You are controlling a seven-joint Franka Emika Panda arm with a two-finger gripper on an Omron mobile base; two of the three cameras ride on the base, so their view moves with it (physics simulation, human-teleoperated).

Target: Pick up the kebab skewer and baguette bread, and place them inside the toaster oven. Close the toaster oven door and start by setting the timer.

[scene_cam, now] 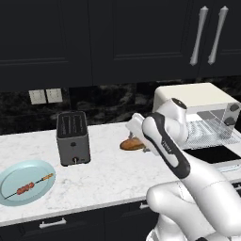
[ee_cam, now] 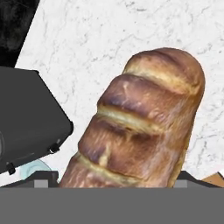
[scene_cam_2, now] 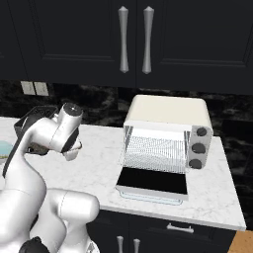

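From the left base view, my white arm reaches out over the pale marbled counter [scene_cam: 108,164] with the baguette bread [scene_cam: 131,144], a short golden-brown loaf at my gripper, which hides its right end. The kebab skewer [scene_cam: 34,184], a thin dark stick with reddish chunks, lies apart on a round pale-blue plate [scene_cam: 14,181] at the near left, beside a dark grey slot toaster [scene_cam: 73,137]. That toaster stands between plate and loaf, so I judge the skewer fetch will need a path around it.

From the right base view, the cream-white boxy toaster oven [scene_cam_2: 168,114] sits at the right, well apart from my hand, with its dark glass toaster oven door [scene_cam_2: 154,181] folded down flat toward me and the wire rack [scene_cam_2: 155,153] bare. It is open, I judge, so both foods can slide straight in; the lowered door itself juts over the counter and is what I must clear on approach. Three round knobs [scene_cam_2: 198,147] line its right side.

From the hand view, the scored crust fills the space right ahead, its near end running down to my pincer. I cannot tell whether my fingers touch the loaf. The grey toaster's corner looms at the left.
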